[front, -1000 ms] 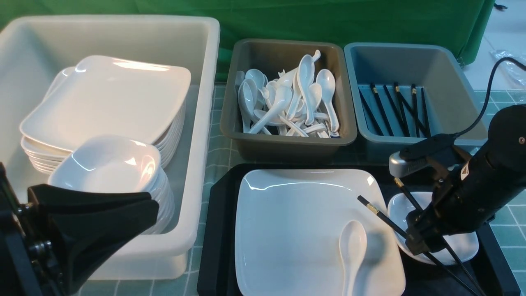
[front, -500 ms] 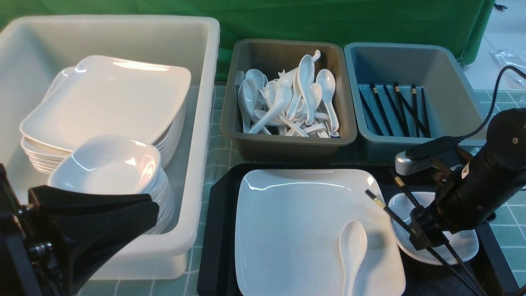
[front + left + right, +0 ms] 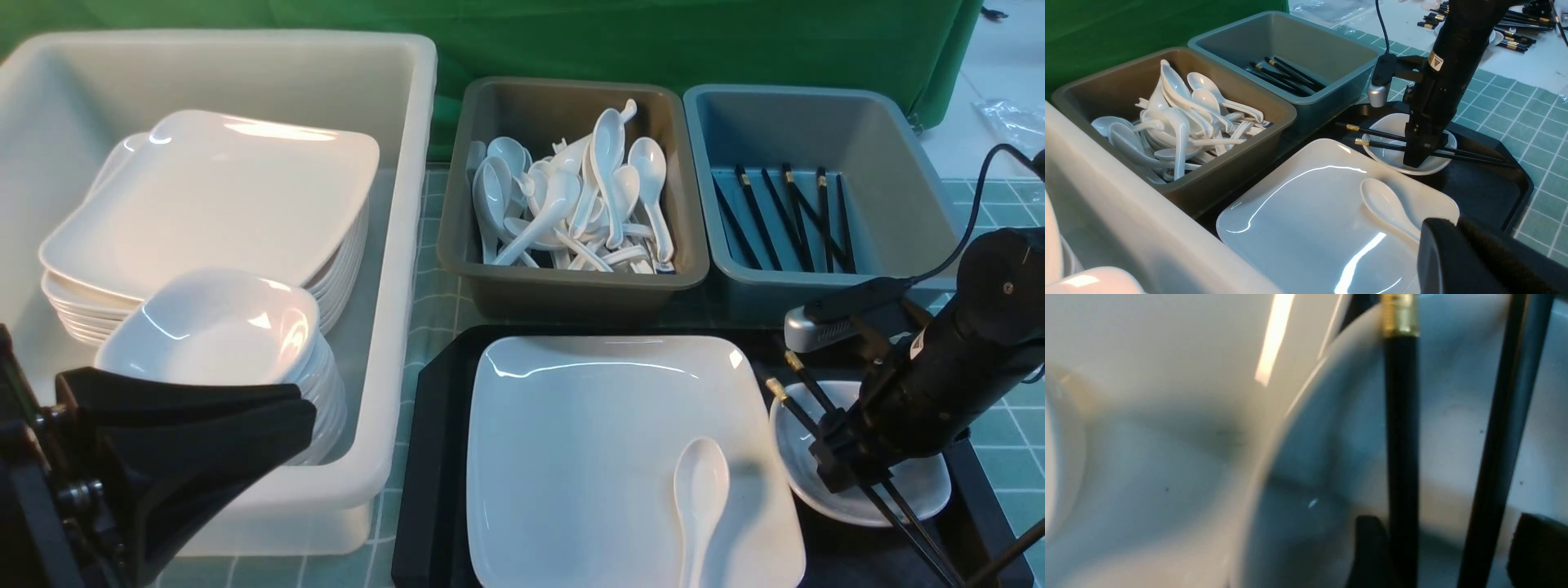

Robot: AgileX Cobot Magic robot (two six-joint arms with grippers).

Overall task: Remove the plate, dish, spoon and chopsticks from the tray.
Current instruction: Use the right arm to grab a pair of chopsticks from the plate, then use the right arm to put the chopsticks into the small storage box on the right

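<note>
The black tray (image 3: pixel 433 457) holds the large white plate (image 3: pixel 588 441) with the spoon (image 3: pixel 700 498) lying on its near right part. The small dish (image 3: pixel 914 490) sits on the tray right of the plate. The two chopsticks (image 3: pixel 808 382) lie across the dish, gold bands pointing away. My right gripper (image 3: pixel 849 478) is down in the dish, open, with both chopsticks (image 3: pixel 1400 437) between its fingers; one stick touches a finger, the other stands apart. My left gripper (image 3: pixel 302 416) is shut and empty at the near left, its tip (image 3: pixel 1453 222) high above the white tub, by the bowls.
A big white tub (image 3: pixel 400 245) on the left holds a stack of plates (image 3: pixel 212 196) and a stack of bowls (image 3: pixel 212 327). Behind the tray stand a brown-grey bin (image 3: pixel 571 286) of spoons and a blue-grey bin (image 3: pixel 898 163) of chopsticks.
My right gripper has shifted slightly right and lower in the dish. The left chopstick has swung right, off the plate's edge, so the two sticks now lie closer together. The left arm is still.
</note>
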